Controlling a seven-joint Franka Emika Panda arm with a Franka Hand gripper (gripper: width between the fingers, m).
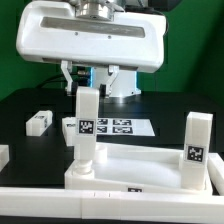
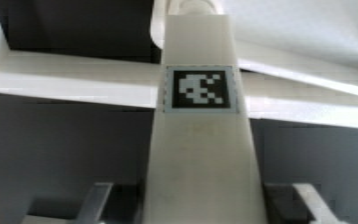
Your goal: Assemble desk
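The two-finger gripper hangs under its broad white housing directly above a white square plastic leg that carries a black-and-white tag on its face. This leg is held upright at the corner of the large white plastic rectangular tabletop panel on the exterior view's left. In the wrist view the same leg runs lengthwise between the two fingers, one on each side of its near end. Dark slivers show between the fingers and the leg's edges there, but the pads press on the leg. The tabletop panel lies flat on the black table, rim upward, near the front. A second white square leg, also tagged, stands upright at the panel's corner on the exterior view's right. A third white leg lies on its side on the table, well apart from the panel, toward the exterior view's left. The marker board lies flat behind the panel, between the two upright legs. A long white rail runs along the front edge.
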